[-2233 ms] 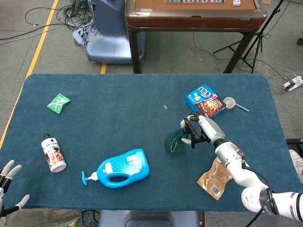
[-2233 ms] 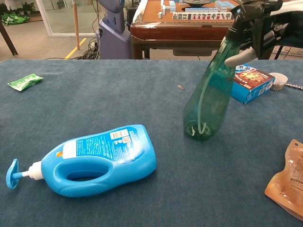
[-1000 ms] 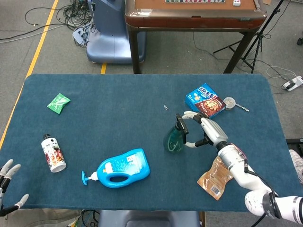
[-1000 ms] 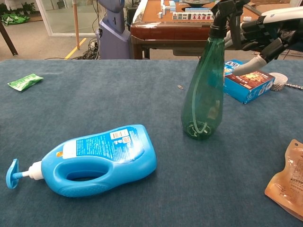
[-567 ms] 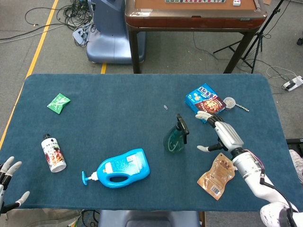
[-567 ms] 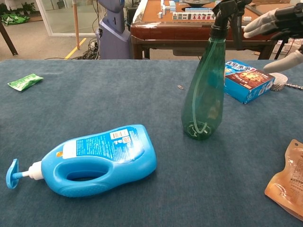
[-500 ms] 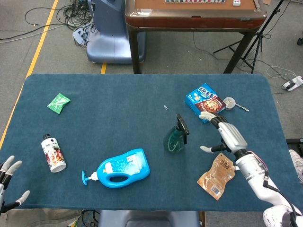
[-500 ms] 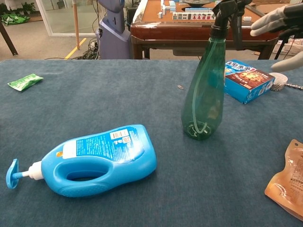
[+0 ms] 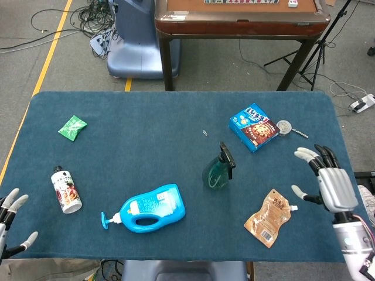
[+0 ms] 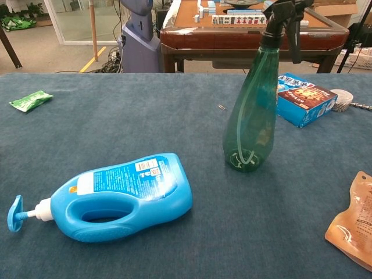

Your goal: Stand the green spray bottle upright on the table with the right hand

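Note:
The green spray bottle [image 9: 216,171] [image 10: 251,116] stands upright on the blue table [image 9: 146,146], with its black trigger head on top and nothing touching it. My right hand [image 9: 328,181] hovers at the table's right edge, well to the right of the bottle, fingers spread and empty. The chest view does not show that hand. At the bottom left corner of the head view, my left hand [image 9: 10,225] is held with fingers apart, holding nothing.
A blue pump bottle [image 9: 149,208] [image 10: 113,197] lies on its side front left of the spray bottle. A brown pouch [image 9: 268,218] lies front right. A blue snack box [image 9: 254,127] and a small round metal piece [image 9: 284,126] sit behind. A green packet [image 9: 72,127] and a small white bottle [image 9: 65,189] are on the left.
My right hand tilted the spray bottle upright, let go of it, and drew back to the right edge of the table. The bottle stays standing. The left hand barely moved.

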### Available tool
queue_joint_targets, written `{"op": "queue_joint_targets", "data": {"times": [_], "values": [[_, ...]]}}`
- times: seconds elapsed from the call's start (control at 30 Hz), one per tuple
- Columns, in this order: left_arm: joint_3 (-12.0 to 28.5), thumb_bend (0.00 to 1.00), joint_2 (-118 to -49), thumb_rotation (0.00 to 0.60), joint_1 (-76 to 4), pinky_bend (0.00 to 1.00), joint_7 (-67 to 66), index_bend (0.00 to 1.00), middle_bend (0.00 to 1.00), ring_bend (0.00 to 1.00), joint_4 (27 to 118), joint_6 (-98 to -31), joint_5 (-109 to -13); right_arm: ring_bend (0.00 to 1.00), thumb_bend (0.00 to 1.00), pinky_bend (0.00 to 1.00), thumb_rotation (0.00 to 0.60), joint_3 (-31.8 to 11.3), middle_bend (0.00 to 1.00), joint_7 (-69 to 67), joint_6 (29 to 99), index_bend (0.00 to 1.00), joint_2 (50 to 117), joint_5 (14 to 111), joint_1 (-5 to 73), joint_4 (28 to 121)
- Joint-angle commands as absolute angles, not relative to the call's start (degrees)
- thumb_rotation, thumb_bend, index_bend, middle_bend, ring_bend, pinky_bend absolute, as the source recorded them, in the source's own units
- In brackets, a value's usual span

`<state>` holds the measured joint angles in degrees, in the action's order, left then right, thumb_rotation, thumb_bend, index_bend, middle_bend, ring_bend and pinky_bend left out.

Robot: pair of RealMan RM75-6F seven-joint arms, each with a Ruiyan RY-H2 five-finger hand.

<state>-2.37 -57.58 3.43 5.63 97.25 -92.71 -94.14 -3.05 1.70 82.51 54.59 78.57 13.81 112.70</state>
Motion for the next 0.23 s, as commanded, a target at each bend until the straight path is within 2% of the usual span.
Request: {"op": "queue_joint_targets", "data": {"times": [0.03, 0.23], "values": [[-2.2, 0.26, -57.58, 0.6, 3.33, 0.0, 5.52, 0.11, 0.0, 0.0, 97.39, -92.85, -94.14, 0.04, 0.2, 0.0, 0.6, -0.7, 0.21, 1.81, 86.0, 0.24, 54.95, 81.64, 10.1, 111.02], [-2.05, 0.25, -57.47, 0.6, 3.19, 0.0, 5.37, 0.11, 0.0, 0.0, 97.73, -93.01, -94.13, 0.04, 0.2, 0.0, 0.6, 2.22, 0.21, 1.67, 90.16, 0.24, 55.59, 85.42, 5.11, 109.85]]}}
